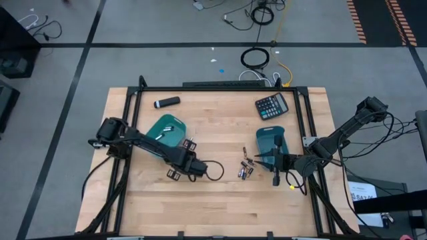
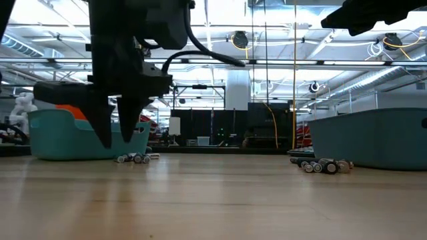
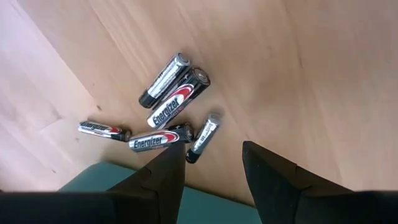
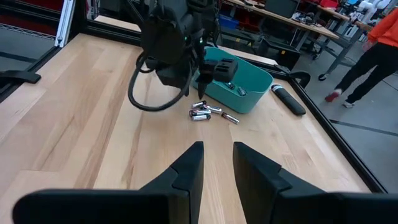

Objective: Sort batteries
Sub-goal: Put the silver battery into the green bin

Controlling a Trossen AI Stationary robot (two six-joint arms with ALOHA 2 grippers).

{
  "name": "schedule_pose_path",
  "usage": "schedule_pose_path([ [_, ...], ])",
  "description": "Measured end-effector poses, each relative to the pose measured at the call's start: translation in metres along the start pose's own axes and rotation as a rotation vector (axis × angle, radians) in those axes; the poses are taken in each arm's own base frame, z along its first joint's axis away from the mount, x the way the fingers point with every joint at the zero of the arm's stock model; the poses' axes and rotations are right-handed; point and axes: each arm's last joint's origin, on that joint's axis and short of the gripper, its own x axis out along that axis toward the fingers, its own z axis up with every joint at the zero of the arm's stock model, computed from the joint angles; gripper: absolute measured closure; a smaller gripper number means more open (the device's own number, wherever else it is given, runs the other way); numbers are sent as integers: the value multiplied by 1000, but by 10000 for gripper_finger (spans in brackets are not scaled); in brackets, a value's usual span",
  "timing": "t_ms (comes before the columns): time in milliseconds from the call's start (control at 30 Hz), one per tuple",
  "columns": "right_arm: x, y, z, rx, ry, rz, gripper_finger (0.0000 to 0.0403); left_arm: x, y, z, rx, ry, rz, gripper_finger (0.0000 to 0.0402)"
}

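closest to me in the left wrist view are the left gripper's [image 3: 212, 149] own dark jaws at the bottom of the frame. they stand apart with nothing between them. just above them, in the middle of the frame, five batteries [image 3: 168, 112] lie loose on the wooden tabletop [image 3: 323, 74], some touching each other. the rim of a teal tray [image 3: 93, 177] shows at the lower left, just beside them.

from overhead, that left tray [image 1: 175, 124] sits left of centre, with a couple of pale cells lying inside it. the left arm reaches in from the left edge and ends just below and right of the tray. a second clutch of batteries [image 1: 246, 168] lies right of centre, beside the other teal tray [image 1: 267, 137].

the right gripper [image 4: 218, 147] is at the lower right of the overhead frame, by that second tray. its jaws have a narrow gap and hold nothing.

a black marker [image 1: 167, 102] lies at the upper left of the tabletop and a calculator [image 1: 271, 105] at the upper right. a person [image 4: 379, 43] stands off the table at the top right of the right wrist view.
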Motion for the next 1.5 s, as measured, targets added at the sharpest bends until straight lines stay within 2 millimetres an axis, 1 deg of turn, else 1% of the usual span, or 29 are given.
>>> schedule_pose_path([
  [67, 0, 0, 0, 0, 0, 0, 325, 2, 0, 0, 0, 2, -2, 231],
  [367, 0, 0, 0, 3, -2, 3, 325, 24, 1, 7, 0, 66, -32, 231],
  [600, 0, 0, 0, 3, -2, 4, 325, 29, 1, 9, 52, 80, -26, 231],
  [700, 0, 0, 0, 3, -3, 5, 325, 31, 5, 8, 66, 77, -42, 236],
  [833, 0, 0, 0, 3, -3, 5, 325, 34, 11, 6, 43, 66, -118, 266],
  [967, 0, 0, 0, 4, -3, 5, 325, 39, 17, 3, 10, 52, -207, 322],
  [1033, 0, 0, 0, 4, -3, 5, 325, 40, 18, 2, 5, 51, -216, 355],
  [1067, 0, 0, 0, 4, -3, 5, 325, 40, 18, 2, 6, 52, -214, 371],
  [1100, 0, 0, 0, 3, -3, 5, 325, 40, 18, 2, 13, 53, -211, 379],
  [1200, 0, 0, 0, 3, -2, 5, 325, 40, 18, 2, 24, 54, -188, 379],
  [1300, 0, 0, 0, 3, -2, 5, 325, 37, 18, 5, -24, 57, -181, 379],
  [1433, 0, 0, 0, 2, -2, 5, 325, 24, 21, 12, -130, 75, -161, 380],
  [1500, 0, 0, 0, 2, -2, 5, 325, 10, 27, 18, -223, 47, -137, 380],
])
